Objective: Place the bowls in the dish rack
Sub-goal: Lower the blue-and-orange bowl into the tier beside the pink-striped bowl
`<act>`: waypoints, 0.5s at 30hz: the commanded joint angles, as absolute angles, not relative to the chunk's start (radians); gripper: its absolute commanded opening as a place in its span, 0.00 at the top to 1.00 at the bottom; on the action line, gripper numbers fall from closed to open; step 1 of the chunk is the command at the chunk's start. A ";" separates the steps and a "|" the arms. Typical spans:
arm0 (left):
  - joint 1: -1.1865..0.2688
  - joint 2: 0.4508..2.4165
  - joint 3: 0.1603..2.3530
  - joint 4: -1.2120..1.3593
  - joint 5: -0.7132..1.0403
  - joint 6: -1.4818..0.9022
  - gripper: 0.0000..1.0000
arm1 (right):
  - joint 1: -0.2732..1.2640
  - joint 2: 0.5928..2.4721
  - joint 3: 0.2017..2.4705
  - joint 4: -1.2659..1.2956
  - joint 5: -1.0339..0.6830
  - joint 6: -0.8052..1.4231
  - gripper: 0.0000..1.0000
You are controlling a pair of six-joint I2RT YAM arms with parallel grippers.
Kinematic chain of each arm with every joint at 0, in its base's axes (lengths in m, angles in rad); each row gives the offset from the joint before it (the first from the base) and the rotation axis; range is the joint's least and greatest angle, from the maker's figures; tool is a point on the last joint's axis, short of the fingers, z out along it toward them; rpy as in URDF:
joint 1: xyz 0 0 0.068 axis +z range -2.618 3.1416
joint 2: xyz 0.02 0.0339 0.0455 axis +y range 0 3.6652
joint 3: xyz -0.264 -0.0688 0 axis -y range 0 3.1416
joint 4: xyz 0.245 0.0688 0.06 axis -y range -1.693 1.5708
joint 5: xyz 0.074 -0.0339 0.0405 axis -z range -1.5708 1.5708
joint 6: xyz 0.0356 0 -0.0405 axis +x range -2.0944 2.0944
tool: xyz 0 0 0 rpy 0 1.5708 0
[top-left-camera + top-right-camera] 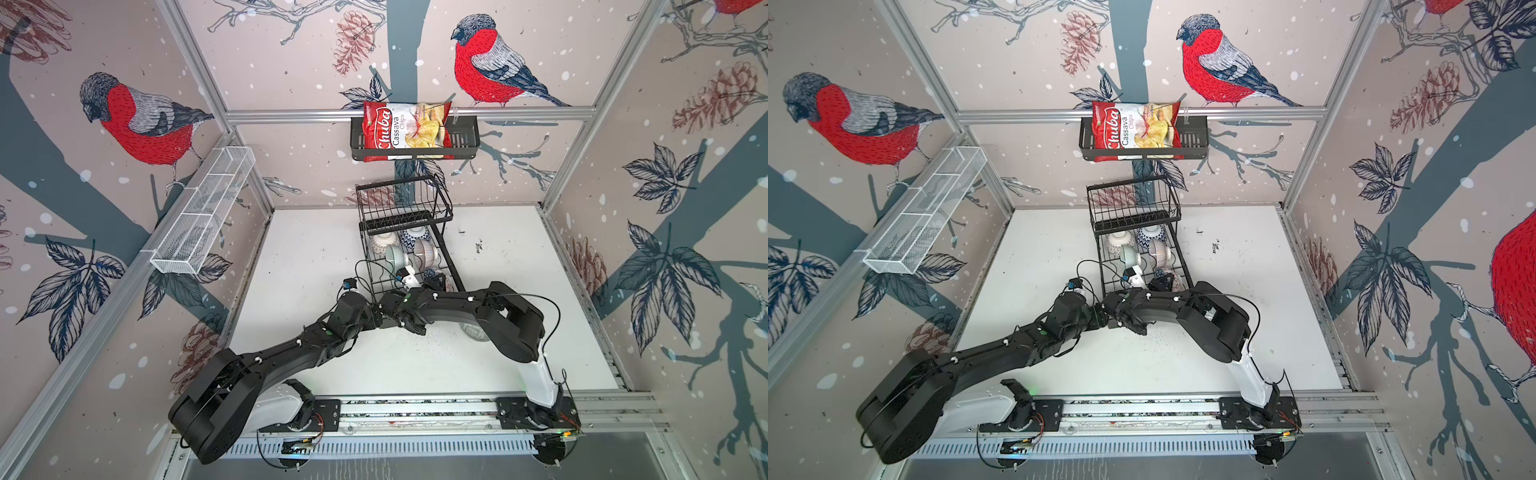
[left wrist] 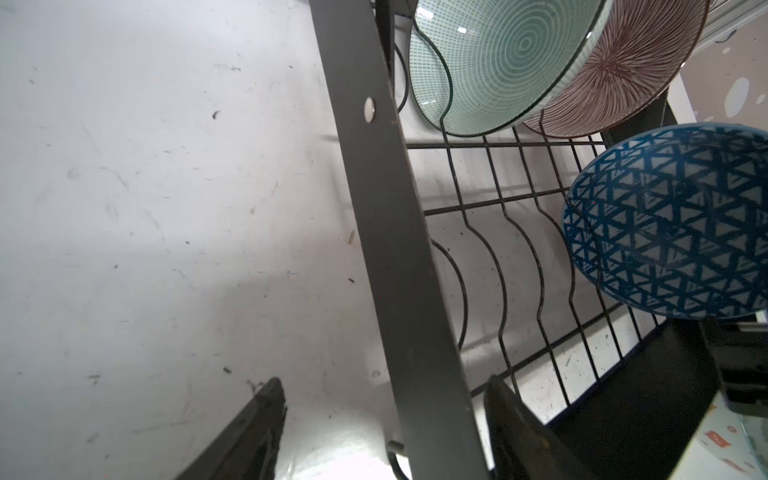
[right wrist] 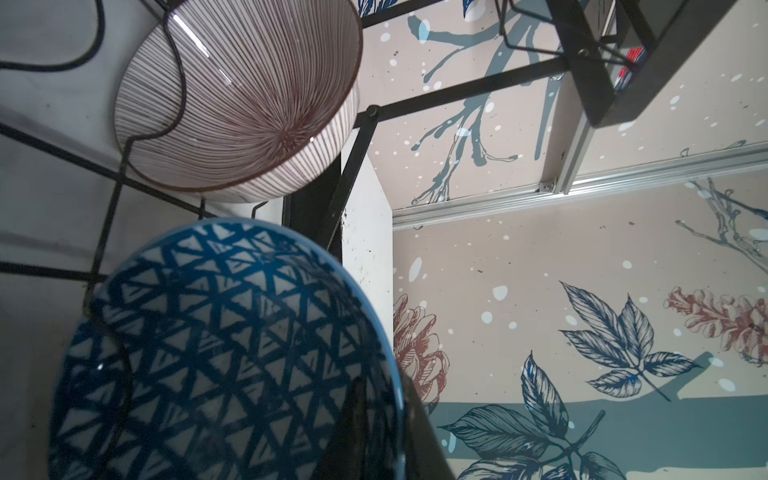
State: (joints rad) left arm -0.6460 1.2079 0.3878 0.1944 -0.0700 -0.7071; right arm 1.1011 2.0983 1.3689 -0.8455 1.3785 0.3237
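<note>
The black wire dish rack (image 1: 405, 216) (image 1: 1133, 208) stands at the back middle of the white table. On its lower tier sit a dotted white bowl (image 1: 384, 243), a navy one (image 1: 411, 239), a mauve-striped one (image 1: 426, 251) (image 3: 237, 104) and a pale green one (image 1: 395, 255) (image 2: 498, 62). A blue-triangle bowl (image 1: 440, 279) (image 3: 208, 353) (image 2: 673, 224) stands on edge near the rack's front end. My right gripper (image 3: 384, 378) (image 1: 432, 280) is shut on its rim, one finger inside and one outside. My left gripper (image 2: 385, 379) is open, its fingers either side of the rack's grey side bar (image 2: 399, 232).
A solid black basket with a chip bag (image 1: 415, 137) hangs on the back wall. A white mesh trough (image 1: 203, 212) hangs on the left wall. A grey-green bowl (image 1: 476, 330) stands partly hidden under my right arm. Both arms meet just before the rack's front end.
</note>
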 commanded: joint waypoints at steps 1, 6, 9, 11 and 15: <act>-0.652 1.202 0.396 0.303 0.014 -0.679 0.26 | 1.120 2.111 1.370 -0.857 1.293 0.371 0.80; -0.652 1.199 0.397 0.301 0.015 -0.681 0.26 | 1.123 2.105 1.371 -0.830 1.280 0.356 0.71; -0.651 1.197 0.397 0.298 0.013 -0.683 0.26 | 1.123 2.108 1.373 -0.823 1.281 0.351 0.65; -0.651 1.197 0.397 0.298 0.014 -0.683 0.26 | 1.124 2.106 1.373 -0.820 1.279 0.350 0.62; -0.652 1.197 0.399 0.296 0.013 -0.683 0.26 | 1.124 2.101 1.374 -0.815 1.276 0.347 0.56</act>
